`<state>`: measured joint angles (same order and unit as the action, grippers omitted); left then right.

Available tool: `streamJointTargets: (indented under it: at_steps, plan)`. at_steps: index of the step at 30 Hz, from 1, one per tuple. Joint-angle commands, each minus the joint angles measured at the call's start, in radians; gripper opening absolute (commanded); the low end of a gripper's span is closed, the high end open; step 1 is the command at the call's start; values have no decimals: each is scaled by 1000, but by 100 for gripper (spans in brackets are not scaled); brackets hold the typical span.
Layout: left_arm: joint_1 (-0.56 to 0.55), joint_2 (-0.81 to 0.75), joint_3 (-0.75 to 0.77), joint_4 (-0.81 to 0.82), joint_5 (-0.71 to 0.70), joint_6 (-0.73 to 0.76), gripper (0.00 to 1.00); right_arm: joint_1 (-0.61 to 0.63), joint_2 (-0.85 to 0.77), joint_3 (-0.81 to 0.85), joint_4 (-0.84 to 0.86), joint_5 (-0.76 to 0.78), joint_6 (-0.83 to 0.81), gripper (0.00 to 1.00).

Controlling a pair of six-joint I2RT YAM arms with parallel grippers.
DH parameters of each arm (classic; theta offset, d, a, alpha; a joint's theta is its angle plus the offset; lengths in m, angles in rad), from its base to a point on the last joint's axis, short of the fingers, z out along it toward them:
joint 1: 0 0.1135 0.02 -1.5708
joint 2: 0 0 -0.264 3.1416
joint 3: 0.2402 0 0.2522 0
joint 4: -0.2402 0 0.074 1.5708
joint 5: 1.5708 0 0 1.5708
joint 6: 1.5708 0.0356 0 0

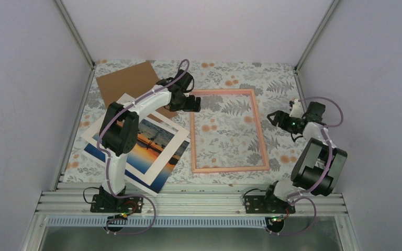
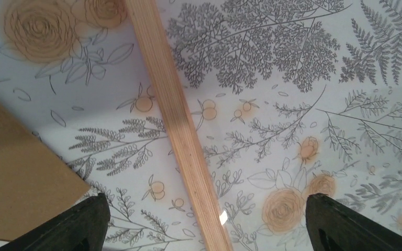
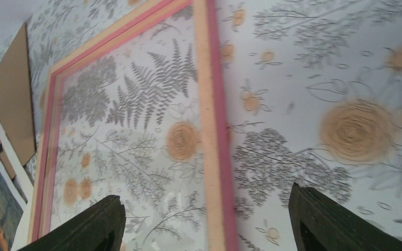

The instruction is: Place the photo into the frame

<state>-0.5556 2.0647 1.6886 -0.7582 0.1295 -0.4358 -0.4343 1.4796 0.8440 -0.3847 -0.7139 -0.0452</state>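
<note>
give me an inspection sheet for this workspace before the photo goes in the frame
surface: floral cloth, lying flat
job's things: frame flat, centre right, no photo in it; photo on the left, under a white mat
clutter: brown cardboard at far left
grippers: left gripper open over the frame's far left corner; right gripper open, empty, by the frame's right edge
cables: purple cables looped along both arms
surroundings: white walls; metal rail at near edge
</note>
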Motion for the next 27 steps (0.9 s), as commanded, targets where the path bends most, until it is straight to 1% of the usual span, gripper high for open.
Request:
streamJointTargets:
  at_steps: [1, 5, 9, 10, 13, 15, 18, 23, 27]
  plan:
    - [-36, 68, 51, -33, -104, 74, 92, 36, -27, -35, 17, 18, -39, 78]
    - [-45, 109, 58, -28, -161, 75, 81, 40, -27, -34, 15, 37, -47, 78]
    - [-49, 152, 62, -25, -204, 79, 67, 41, -21, -32, 14, 46, -48, 78]
    - [-51, 164, 65, -24, -207, 80, 63, 41, -20, -32, 15, 50, -48, 78]
    - [-53, 191, 81, -12, -188, 89, 46, 42, -13, -34, 20, 59, -48, 78]
    - [-53, 206, 93, -6, -176, 91, 40, 43, -4, -31, 20, 65, -47, 77]
    - [-52, 230, 124, -8, -161, 81, 40, 45, 16, -32, 24, 65, -44, 77]
    - [-46, 263, 183, 32, -121, 77, 46, 46, 56, -18, 31, 64, -28, 76]
    - [-29, 300, 240, 82, -85, 84, 45, 46, 69, 12, 37, 62, -25, 76]
